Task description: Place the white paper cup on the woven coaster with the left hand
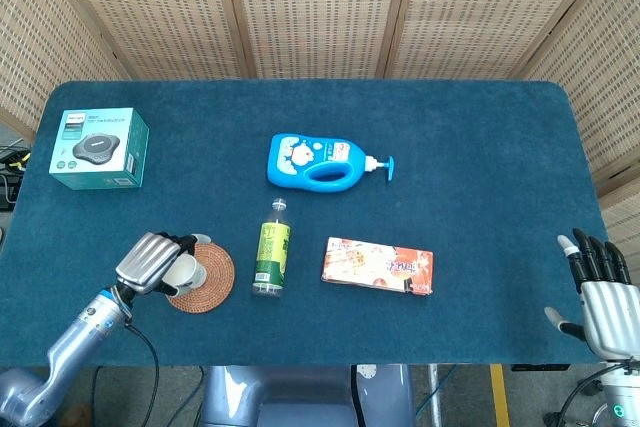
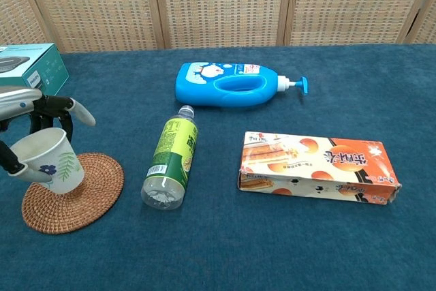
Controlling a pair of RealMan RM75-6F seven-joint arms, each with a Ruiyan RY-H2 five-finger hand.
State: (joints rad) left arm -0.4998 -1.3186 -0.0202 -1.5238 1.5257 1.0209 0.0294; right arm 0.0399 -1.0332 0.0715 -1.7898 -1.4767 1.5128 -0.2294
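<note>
My left hand [image 1: 152, 261] [image 2: 30, 117] grips the white paper cup [image 2: 52, 162] [image 1: 183, 270], which has a small flower and leaf print. The cup is tilted and sits over the left half of the round woven coaster [image 2: 80, 195] [image 1: 212, 274]; whether its base touches the coaster I cannot tell. My right hand [image 1: 598, 285] rests open at the table's near right corner, far from both, seen only in the head view.
A green bottle [image 2: 170, 157] lies just right of the coaster. A blue pump bottle [image 2: 231, 85] lies behind it, an orange snack box [image 2: 317, 167] to the right, and a teal box [image 1: 98, 148] at the back left.
</note>
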